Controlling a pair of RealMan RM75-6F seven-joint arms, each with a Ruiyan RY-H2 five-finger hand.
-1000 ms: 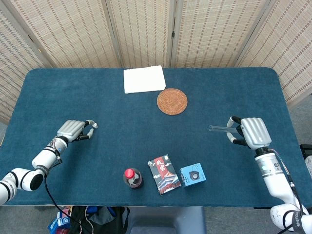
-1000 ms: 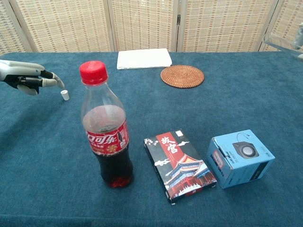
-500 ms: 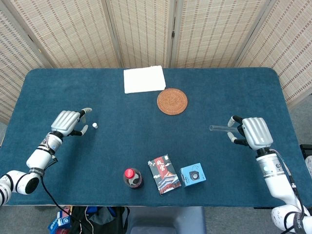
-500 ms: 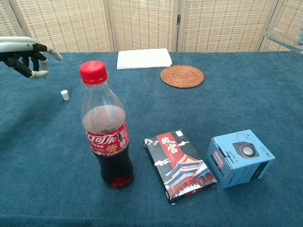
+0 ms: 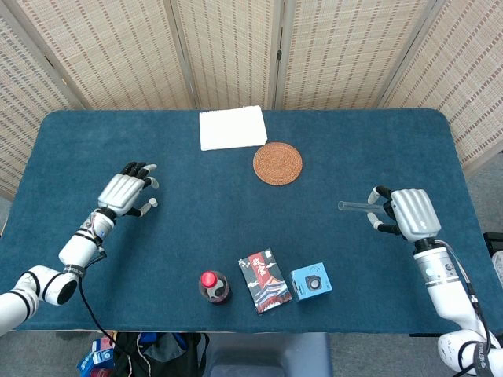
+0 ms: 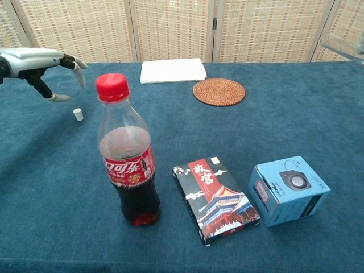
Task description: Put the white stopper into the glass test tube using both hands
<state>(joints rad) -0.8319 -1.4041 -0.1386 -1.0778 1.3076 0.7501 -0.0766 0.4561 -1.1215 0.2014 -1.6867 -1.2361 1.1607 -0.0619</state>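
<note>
The small white stopper (image 6: 78, 114) lies alone on the blue tablecloth at the left. My left hand (image 5: 126, 192) hovers just beside and above it with fingers spread and nothing in them; in the chest view this left hand (image 6: 40, 62) hangs up and to the left of the stopper. At the right, my right hand (image 5: 407, 214) grips one end of the glass test tube (image 5: 355, 206), which sticks out level toward the table's middle. The chest view shows only a bit of the tube (image 6: 340, 46) at its top right edge.
A cola bottle (image 5: 214, 287), a printed card box (image 5: 265, 280) and a small blue box (image 5: 311, 281) stand near the front edge. A round woven coaster (image 5: 277, 163) and a white folded cloth (image 5: 233, 127) lie at the back. Folding screens stand behind the table.
My left hand left the stopper, lifted, then shifted right and forward with its fingers now spread. The stopper stayed on the cloth. The right hand and tube barely moved.
</note>
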